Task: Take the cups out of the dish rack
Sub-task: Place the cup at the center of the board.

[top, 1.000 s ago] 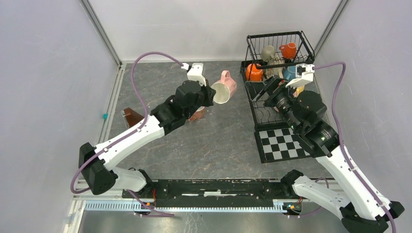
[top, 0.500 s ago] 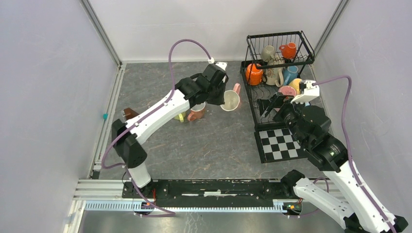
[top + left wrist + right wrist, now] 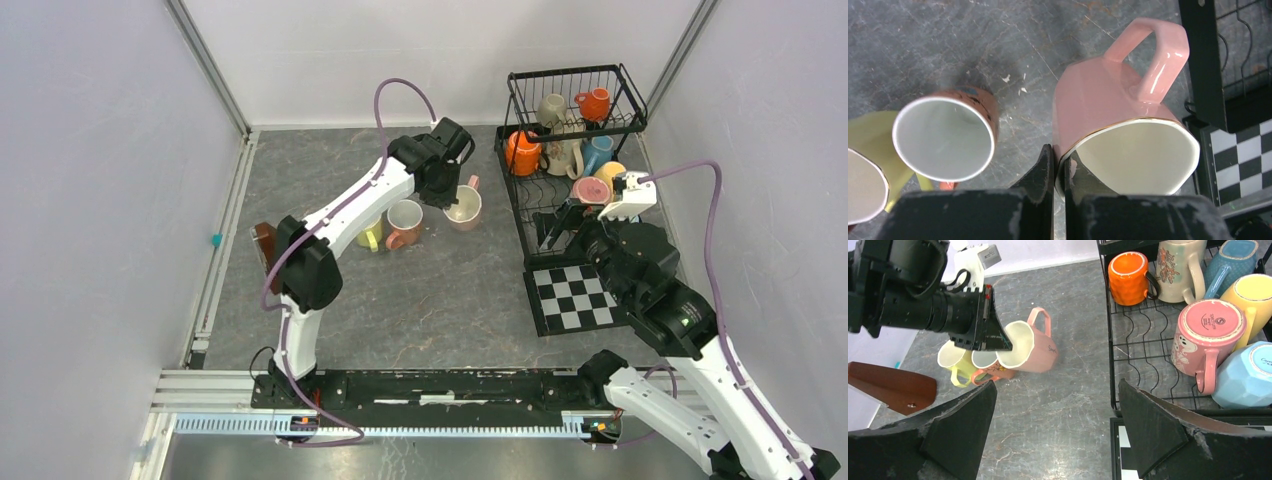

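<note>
Eleven cups in all. Eight sit in the dish rack (image 3: 574, 71): two in the upper basket, six on the lower tier. Two are on the table (image 3: 450, 290), a yellow mug (image 3: 868, 165) and an orange mug (image 3: 943, 137), and a pink mug (image 3: 1108, 100) is held above it, close together left of the rack. The left hand (image 3: 1060, 175) is clamped on the pink mug's rim; the mug's axis is tilted, mouth towards the arm, handle on its far side. The right hand (image 3: 1057, 390) is spread wide and empty at the rack's near edge. Grey marbled table, white walls
</note>
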Controlling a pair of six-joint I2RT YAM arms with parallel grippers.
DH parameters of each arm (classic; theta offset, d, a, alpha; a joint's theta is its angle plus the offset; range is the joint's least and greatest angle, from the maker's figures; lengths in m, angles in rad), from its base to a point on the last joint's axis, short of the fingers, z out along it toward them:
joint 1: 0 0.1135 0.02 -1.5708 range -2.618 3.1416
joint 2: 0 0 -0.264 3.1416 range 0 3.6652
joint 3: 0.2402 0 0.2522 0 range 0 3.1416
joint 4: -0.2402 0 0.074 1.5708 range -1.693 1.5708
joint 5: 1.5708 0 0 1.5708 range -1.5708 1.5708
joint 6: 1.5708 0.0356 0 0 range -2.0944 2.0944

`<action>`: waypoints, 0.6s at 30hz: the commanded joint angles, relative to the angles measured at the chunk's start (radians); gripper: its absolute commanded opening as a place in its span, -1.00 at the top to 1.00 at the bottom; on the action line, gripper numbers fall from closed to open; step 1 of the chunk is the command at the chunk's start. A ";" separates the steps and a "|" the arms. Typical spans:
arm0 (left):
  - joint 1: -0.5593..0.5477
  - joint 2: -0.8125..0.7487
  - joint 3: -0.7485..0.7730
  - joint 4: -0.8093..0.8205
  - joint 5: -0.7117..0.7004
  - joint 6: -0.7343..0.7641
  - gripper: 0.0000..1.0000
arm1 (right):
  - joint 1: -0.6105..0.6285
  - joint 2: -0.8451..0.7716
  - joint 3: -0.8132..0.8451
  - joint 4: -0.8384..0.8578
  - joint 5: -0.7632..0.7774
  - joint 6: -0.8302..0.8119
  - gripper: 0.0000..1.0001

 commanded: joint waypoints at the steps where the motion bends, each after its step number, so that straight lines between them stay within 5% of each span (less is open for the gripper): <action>1: 0.020 0.069 0.165 -0.029 0.030 0.065 0.95 | 0.005 -0.005 -0.009 0.007 -0.005 -0.020 -0.96; 18: 0.068 0.187 0.205 -0.106 0.034 0.128 0.95 | 0.005 0.025 -0.040 0.029 -0.052 -0.011 -0.96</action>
